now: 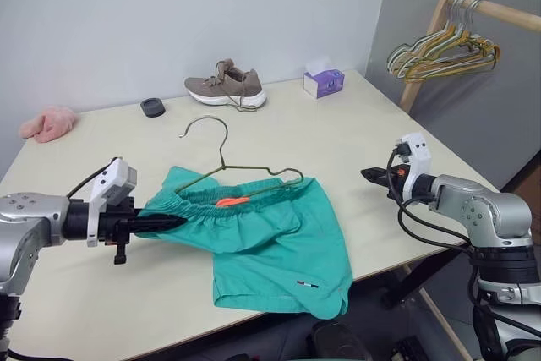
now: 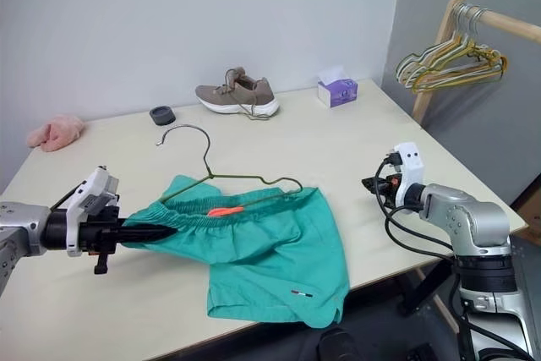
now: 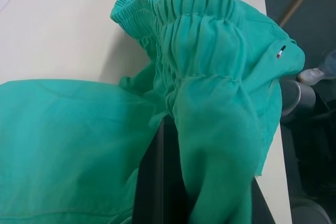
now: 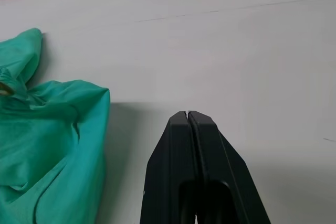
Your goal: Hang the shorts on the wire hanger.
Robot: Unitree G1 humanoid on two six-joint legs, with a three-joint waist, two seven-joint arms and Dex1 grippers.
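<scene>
Shorts (image 1: 262, 243) lie on the table's near edge, waistband over the hanger (image 1: 232, 166), its bar running left to right. My left gripper (image 1: 165, 224) pinches the waistband's left end. My right gripper (image 1: 372, 175), clamped empty, sits apart beyond the right end.

Left tool (image 1: 173, 223) clamps shorts (image 1: 270, 247) waistband; wire hanger (image 1: 232, 166) partly inside; right tool (image 1: 368, 174) apart, closed.
</scene>
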